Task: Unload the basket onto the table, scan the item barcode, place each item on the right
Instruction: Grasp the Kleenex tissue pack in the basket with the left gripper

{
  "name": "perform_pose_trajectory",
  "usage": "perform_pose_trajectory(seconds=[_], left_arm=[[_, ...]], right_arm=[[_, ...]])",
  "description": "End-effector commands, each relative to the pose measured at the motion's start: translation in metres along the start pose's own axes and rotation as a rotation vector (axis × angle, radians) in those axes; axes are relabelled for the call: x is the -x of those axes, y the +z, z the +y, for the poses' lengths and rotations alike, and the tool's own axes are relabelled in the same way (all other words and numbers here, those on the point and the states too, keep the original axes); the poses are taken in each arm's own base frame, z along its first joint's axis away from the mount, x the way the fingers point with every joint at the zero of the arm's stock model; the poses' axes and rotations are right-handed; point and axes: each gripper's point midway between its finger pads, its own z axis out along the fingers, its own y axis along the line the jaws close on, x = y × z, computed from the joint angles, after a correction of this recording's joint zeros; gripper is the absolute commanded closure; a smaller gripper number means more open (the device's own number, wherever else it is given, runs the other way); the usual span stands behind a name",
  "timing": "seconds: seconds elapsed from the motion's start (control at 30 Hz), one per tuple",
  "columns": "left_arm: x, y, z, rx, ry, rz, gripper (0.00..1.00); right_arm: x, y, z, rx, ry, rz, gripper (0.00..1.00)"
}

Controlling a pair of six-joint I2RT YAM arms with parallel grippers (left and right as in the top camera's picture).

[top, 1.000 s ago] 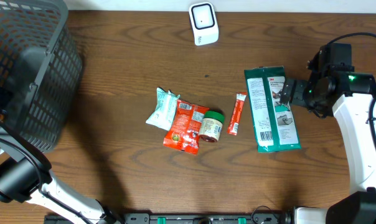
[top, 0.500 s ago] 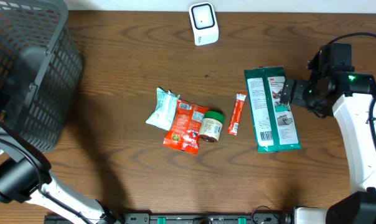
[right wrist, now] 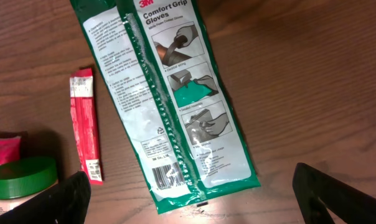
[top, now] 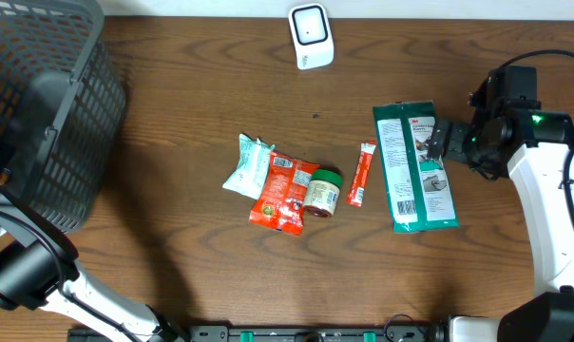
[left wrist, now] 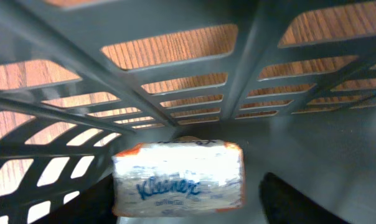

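One Kleenex pack (left wrist: pixel 178 180) inside left gripper (left wrist: pixel 185 202), in basket (left wrist: pixel 337 143), hold unclear, right gripper (right wrist: pixel 191 177) wide over gloves packet (right wrist: pixel 169 93)

In the left wrist view the left tool (left wrist: pixel 188 186) shows only as dark smears, its fingers (left wrist: pixel 294 202) cut by the bottom edge; the tissue pack (left wrist: pixel 178 177) between them is blurred, and contact cannot be told. Overhead, the basket (top: pixel 49 114) hides that tool and runs off the corner; barcodes are too small to read. The right wrist view crops the glove pack (right wrist: pixel 169 93), jar (right wrist: pixel 20 177), pouch (right wrist: pixel 1 149) and right tool (right wrist: pixel 194 199)
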Motion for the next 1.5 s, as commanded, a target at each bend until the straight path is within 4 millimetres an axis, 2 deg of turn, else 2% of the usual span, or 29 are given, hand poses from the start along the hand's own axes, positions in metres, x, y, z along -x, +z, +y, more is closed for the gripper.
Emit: perform_pose_trajectory(seconds=[0.0, 0.07, 0.2, 0.3, 0.47, 0.57, 0.7, 0.83, 0.93, 1.03, 1.17, 1.27, 1.3, 1.4, 1.47], left_arm=[[-0.009, 0.011, 0.005, 0.024, -0.003, 0.022, 0.36], [-0.009, 0.011, 0.005, 0.024, -0.003, 0.021, 0.48], [-0.007, 0.009, 0.005, 0.022, -0.005, 0.016, 0.5], [0.0, -0.001, 0.005, 0.011, -0.013, -0.006, 0.5], [0.026, -0.039, 0.008, -0.026, -0.044, -0.088, 0.51], [0.038, -0.06, 0.01, -0.047, -0.061, -0.133, 0.56], [0.045, -0.081, 0.012, -0.07, -0.096, -0.159, 0.57], [0.051, -0.107, 0.002, -0.181, -0.126, -0.172, 0.57], [0.06, -0.136, -0.003, -0.26, -0.149, -0.211, 0.57], [0.071, -0.173, 0.001, -0.31, -0.168, -0.278, 0.57], [0.077, -0.231, 0.0, -0.42, -0.169, -0.357, 0.56], [0.065, -0.284, -0.018, -0.604, -0.139, -0.367, 0.52], [0.061, -0.296, -0.022, -0.643, -0.129, -0.366, 0.52], [0.038, -0.341, -0.035, -0.785, -0.066, -0.352, 0.51], [0.015, -0.368, -0.045, -0.881, -0.009, -0.318, 0.51]], right_arm=[[-0.001, 0.002, 0.0, 0.002, -0.011, 0.008, 0.01], [-0.002, 0.002, 0.0, 0.002, -0.011, 0.008, 0.01], [-0.002, 0.002, 0.0, 0.002, -0.011, 0.008, 0.01], [-0.002, 0.002, 0.0, 0.002, -0.011, 0.008, 0.01], [-0.002, 0.002, 0.0, 0.002, -0.011, 0.008, 0.01], [-0.002, 0.002, 0.0, 0.002, -0.011, 0.008, 0.01], [-0.001, 0.002, 0.0, 0.002, -0.011, 0.008, 0.01], [-0.001, 0.002, 0.0, 0.002, -0.011, 0.008, 0.01], [-0.002, 0.002, 0.0, 0.002, -0.011, 0.008, 0.01], [-0.002, 0.002, 0.0, 0.002, -0.011, 0.008, 0.01], [-0.002, 0.002, 0.0, 0.002, -0.011, 0.008, 0.01], [-0.002, 0.002, 0.0, 0.002, -0.011, 0.008, 0.01], [-0.002, 0.002, 0.0, 0.002, -0.011, 0.008, 0.01], [-0.001, 0.002, 0.0, 0.002, -0.011, 0.008, 0.01], [-0.001, 0.002, 0.0, 0.002, -0.011, 0.008, 0.01]])
